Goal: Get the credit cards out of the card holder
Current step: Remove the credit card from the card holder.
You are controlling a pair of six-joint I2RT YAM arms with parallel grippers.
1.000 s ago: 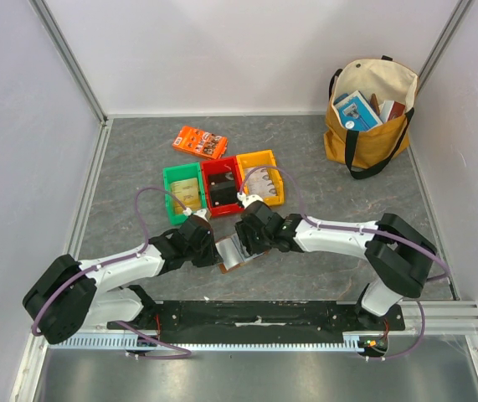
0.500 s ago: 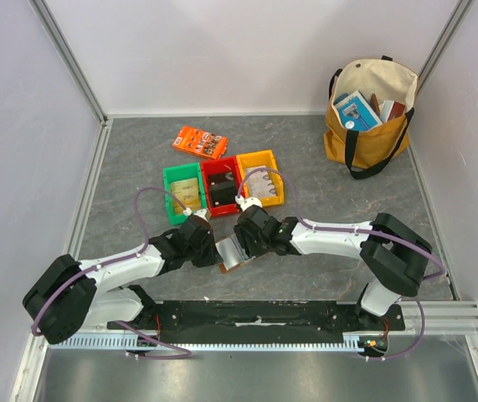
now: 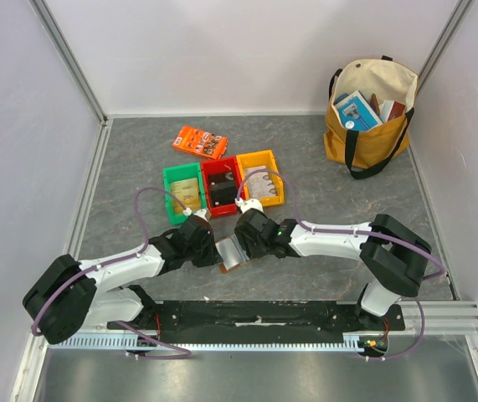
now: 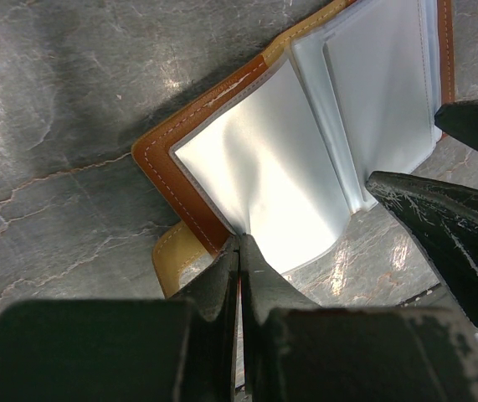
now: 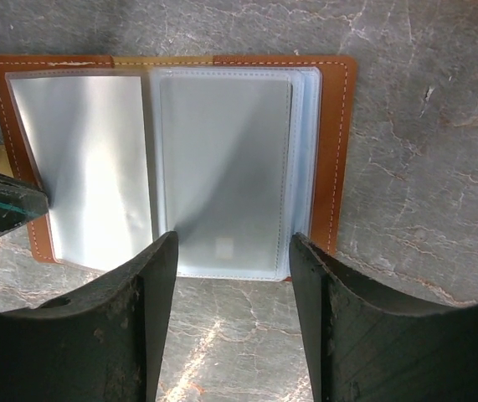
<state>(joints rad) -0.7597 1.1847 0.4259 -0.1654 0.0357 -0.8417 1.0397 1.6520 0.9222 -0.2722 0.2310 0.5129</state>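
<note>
From overhead, the card holder lies open on the grey table, on the near side of the red bin. The two wrists crowd over it, so only a sliver of brown edge and pale lining shows between them. The left gripper and right gripper are too buried in that view to judge.

The wrist cameras fill this in. The left one shows the left gripper closed tight, pinching the lower edge of a clear plastic sleeve that bulges up off the brown leather. The other arm's black fingers poke in at the right side of that view.

The right wrist camera looks flat down on the card holder, with its stitched brown border and two frosted sleeves side by side. The right gripper is spread wide, one finger on either side of the right-hand sleeve's near edge, gripping nothing. Through that sleeve a grey credit card shows dimly, with a small pale square near its lower edge.

I can't tell whether the left-hand sleeve holds a card, because glare washes it white. How many sleeves are stacked is unclear too.
</note>
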